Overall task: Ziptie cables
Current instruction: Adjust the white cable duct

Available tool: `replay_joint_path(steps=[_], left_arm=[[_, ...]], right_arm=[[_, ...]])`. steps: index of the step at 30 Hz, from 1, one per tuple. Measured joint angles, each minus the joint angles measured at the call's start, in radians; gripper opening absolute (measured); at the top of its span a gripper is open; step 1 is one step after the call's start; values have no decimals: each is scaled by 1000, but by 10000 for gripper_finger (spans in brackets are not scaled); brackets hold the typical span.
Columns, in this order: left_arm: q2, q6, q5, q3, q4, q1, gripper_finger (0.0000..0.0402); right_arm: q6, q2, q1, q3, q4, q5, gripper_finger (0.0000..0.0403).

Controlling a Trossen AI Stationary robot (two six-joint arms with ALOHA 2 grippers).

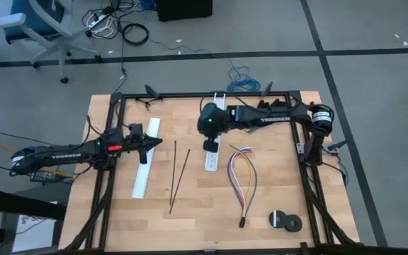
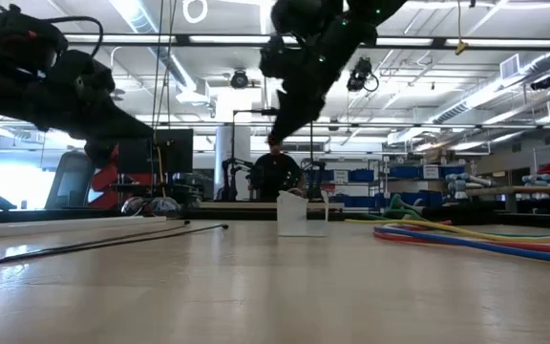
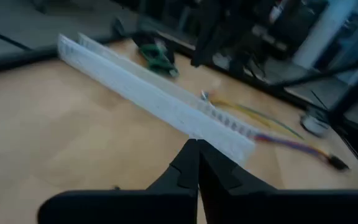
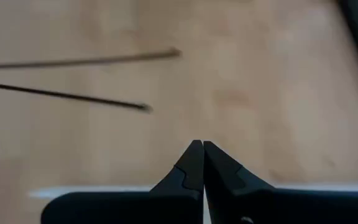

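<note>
From above, the left pincer [image 1: 154, 142] sits left of centre on the wooden worktop [image 1: 275, 191], over a plain white strip, its tips pressed together with nothing between them. The right pincer [image 1: 210, 145] hangs at upper centre over a white channel [image 1: 210, 161], likewise closed and empty. The zipties [image 1: 178, 176] lie between the white strip and the channel as thin black strips. The cables [image 1: 243, 177] lie right of centre, their dark end toward the bottom, near a black tape roll [image 1: 285, 220].

At worktop height, the zipties [image 2: 113, 241] stretch across the left and the cables [image 2: 485, 239] run off the right.

The left wrist view shows closed tips [image 3: 198, 163] before a channel [image 3: 154, 99], cables [image 3: 291, 140] beyond.

The right wrist view shows closed tips [image 4: 199, 163] and two zipties [image 4: 73, 78] in the upper left.
</note>
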Motion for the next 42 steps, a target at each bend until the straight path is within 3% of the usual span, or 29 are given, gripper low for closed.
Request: replay_joint_path(steps=[9, 15, 19, 24, 31, 37, 42], left_arm=[[111, -14, 6, 37, 12, -32, 2], [174, 25, -101, 104, -33, -107, 1], [215, 30, -170, 132, -61, -157, 1], [265, 4, -212, 150, -86, -193, 1], [372, -25, -235, 179, -97, -203, 1], [459, -38, -265, 197, -101, -203, 1], [480, -44, -280, 202, -93, -204, 1]], right_arm=[[24, 116, 79, -1, 120, -25, 0], [72, 166, 88, -1, 81, -29, 0], [73, 167, 94, -17, -12, -56, 0], [75, 150, 94, -20, -252, -56, 0], [60, 145, 80, -21, -444, 33, 0], [5, 78, 65, -41, -481, 38, 0], [-4, -97, 59, -196, -346, 47, 0]])
